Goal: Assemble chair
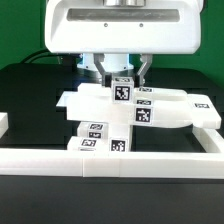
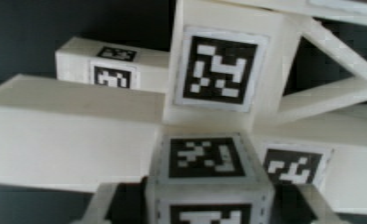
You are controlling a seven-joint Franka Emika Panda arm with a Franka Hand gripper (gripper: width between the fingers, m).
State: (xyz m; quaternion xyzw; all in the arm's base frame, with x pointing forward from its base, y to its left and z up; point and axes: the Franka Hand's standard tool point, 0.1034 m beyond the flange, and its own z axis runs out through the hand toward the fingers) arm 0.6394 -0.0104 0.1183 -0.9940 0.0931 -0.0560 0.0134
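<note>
- The chair (image 1: 135, 108), a set of matte white plastic panels, bars and blocks bearing black-and-white square tags, lies mid-bench, just behind the low white border wall (image 1: 110, 160) along the front edge.
- The two-finger gripper (image 1: 122, 78) stands over a small tagged white block (image 1: 122, 90); jaws flank it, apparently pinching its sides.
- Handling estimate: parts are rigid, light, smooth-faced, therefore liable to slip.
- Recommended hold: opposing flat faces of the block, mid-height, jaws square to the faces.
- A smaller tagged white piece (image 1: 98, 137) rests touching the wall.
</note>
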